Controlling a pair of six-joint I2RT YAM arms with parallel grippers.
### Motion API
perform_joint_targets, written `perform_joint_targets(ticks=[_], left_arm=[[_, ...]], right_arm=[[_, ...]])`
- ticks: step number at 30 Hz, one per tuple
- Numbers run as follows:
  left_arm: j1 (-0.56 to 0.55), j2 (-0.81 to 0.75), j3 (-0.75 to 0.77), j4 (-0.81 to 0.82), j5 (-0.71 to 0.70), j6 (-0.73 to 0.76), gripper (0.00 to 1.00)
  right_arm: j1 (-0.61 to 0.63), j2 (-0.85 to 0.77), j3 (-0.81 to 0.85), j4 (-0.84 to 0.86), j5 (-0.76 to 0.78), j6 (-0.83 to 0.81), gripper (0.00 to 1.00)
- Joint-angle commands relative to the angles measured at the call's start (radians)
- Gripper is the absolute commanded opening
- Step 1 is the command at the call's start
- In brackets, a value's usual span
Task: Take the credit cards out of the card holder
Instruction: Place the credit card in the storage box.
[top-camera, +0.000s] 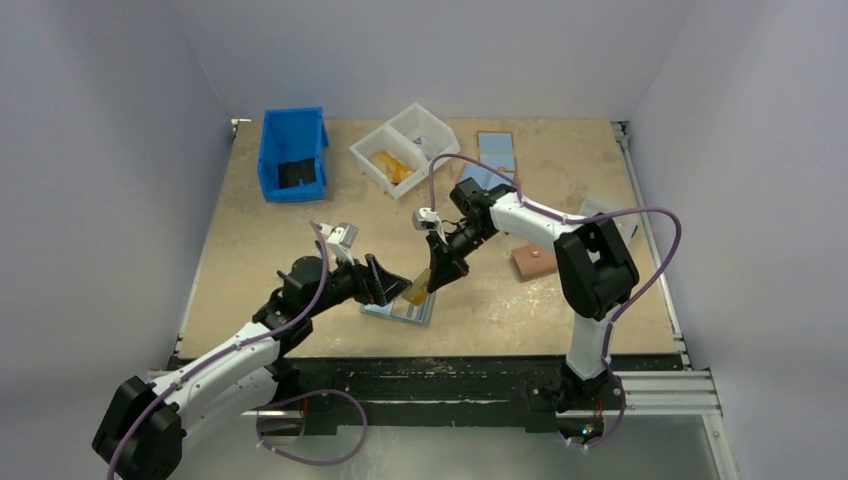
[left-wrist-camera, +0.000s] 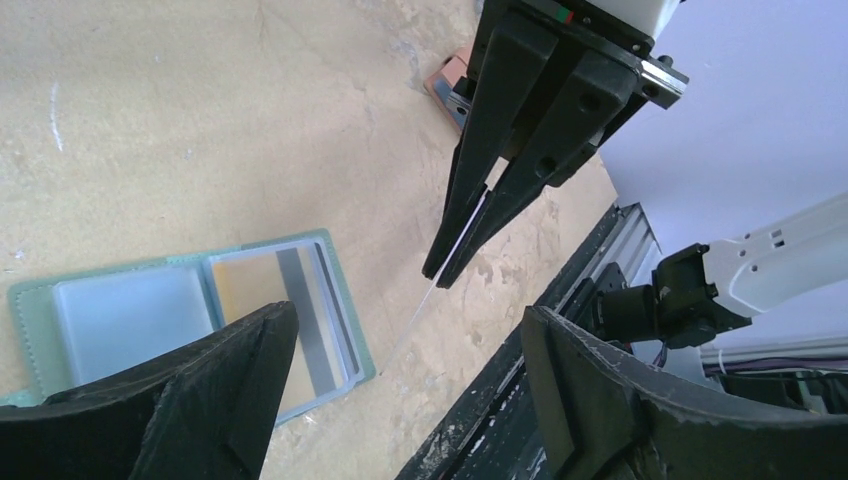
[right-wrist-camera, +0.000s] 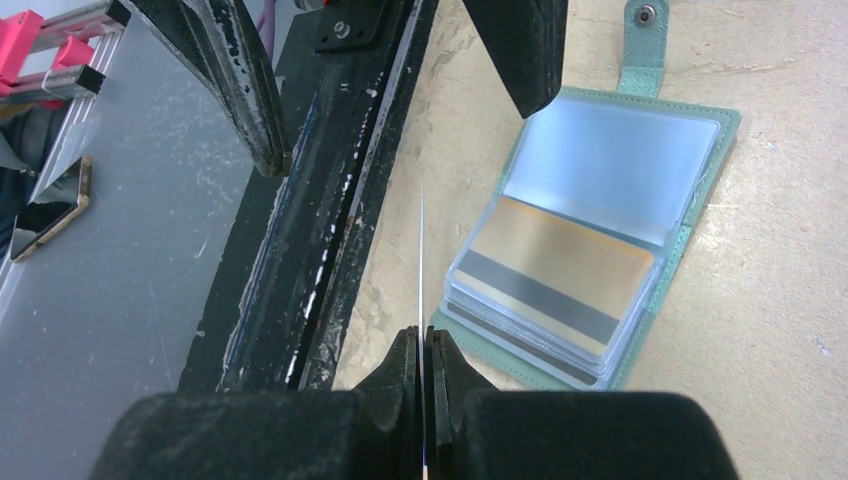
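Teal card holder (top-camera: 398, 310) is lying open at lower centre; the right gripper (top-camera: 440, 272) is pinching a tan credit card (top-camera: 417, 290) above it, seemingly to carry it clear, the left gripper (top-camera: 383, 280) gaping empty alongside.

Bright, even, diffuse light; shadows on the tabletop (top-camera: 240, 250) are soft; the card holder (right-wrist-camera: 590, 240) sleeves gleam faintly.
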Motion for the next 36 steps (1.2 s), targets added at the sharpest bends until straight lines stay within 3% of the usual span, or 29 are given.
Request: perform_joint_targets(ticks=[1, 10, 25, 36], left_arm=[[0.005, 0.01, -0.039, 0.183, 0.047, -0.044, 0.87], [0.006, 0.022, -0.118, 0.319, 0.057, -0.097, 0.85], [0.005, -0.072, -0.079, 0.114, -0.112, -0.078, 0.89], [0.005, -0.08, -0.065, 0.056, -0.151, -0.094, 0.9]], right_arm=[[-0.009, -0.033, 0.036, -0.031, -0.022, -0.025, 0.0], [-0.03, -0.033, 0.035, -0.023, -0.037, -0.014, 0.0], [-0.09, -0.065, 0.003, 0.086, -0.029, 0.091, 0.0], [-0.105, -0.078, -0.005, 0.112, -0.023, 0.119, 0.0]])
